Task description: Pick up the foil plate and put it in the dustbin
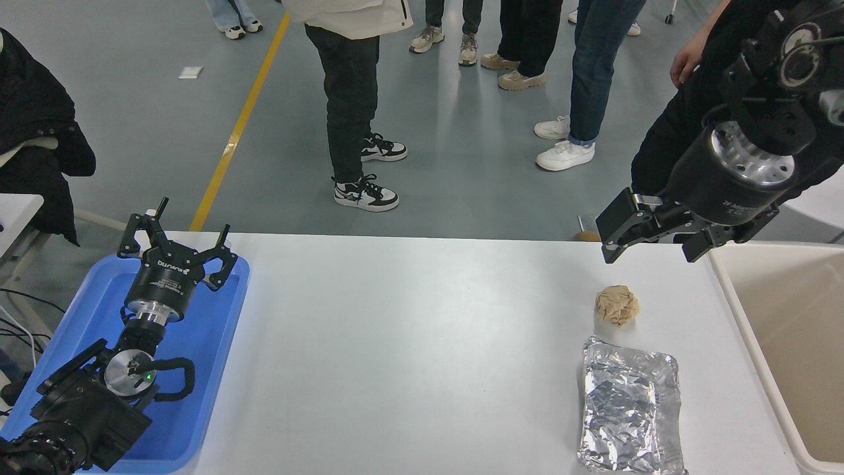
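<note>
The foil plate [630,407], shiny crinkled silver, lies flat on the white table at the front right. The dustbin [745,326], beige with a cream rim, stands at the right edge, just right of the plate. My right gripper [649,249] hangs above the table's far right edge, well beyond the plate and left of the bin's far corner; it is open and empty. My left gripper [177,236] is parked open over the blue tray at the lower left.
A crumpled tan paper ball [617,305] lies between the foil plate and my right gripper. A shallow blue tray [217,343] sits at the table's left end. Several people stand on the grey floor beyond the far edge.
</note>
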`<state>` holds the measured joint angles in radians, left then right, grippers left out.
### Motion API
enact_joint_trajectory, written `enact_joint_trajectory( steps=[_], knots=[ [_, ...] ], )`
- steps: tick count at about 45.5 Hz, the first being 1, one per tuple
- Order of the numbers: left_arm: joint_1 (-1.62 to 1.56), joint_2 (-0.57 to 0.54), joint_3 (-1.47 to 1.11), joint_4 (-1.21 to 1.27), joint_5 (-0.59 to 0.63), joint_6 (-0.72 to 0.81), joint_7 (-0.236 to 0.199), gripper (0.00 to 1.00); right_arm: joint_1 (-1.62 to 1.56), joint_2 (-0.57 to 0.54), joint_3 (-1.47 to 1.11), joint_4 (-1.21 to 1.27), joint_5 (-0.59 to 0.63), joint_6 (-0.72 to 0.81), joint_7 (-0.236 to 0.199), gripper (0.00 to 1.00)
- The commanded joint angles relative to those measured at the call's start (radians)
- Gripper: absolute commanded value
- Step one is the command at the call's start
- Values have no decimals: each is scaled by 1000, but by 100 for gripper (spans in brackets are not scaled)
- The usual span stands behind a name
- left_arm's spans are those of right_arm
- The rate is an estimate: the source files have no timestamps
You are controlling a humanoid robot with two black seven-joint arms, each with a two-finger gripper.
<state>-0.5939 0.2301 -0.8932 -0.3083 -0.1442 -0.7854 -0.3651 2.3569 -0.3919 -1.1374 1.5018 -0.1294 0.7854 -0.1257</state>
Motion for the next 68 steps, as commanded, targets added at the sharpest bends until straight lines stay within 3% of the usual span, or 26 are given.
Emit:
enact_joint_trajectory(
  steps=[1, 68],
  knots=[
    [0, 0, 0, 0, 2, 0, -2, 100, -2, 2, 2, 0, 1, 0, 0, 100],
    [-1, 0, 0, 0, 2, 0, 0, 100, -82, 1, -2, -84, 7, 0, 1, 100]
  ],
)
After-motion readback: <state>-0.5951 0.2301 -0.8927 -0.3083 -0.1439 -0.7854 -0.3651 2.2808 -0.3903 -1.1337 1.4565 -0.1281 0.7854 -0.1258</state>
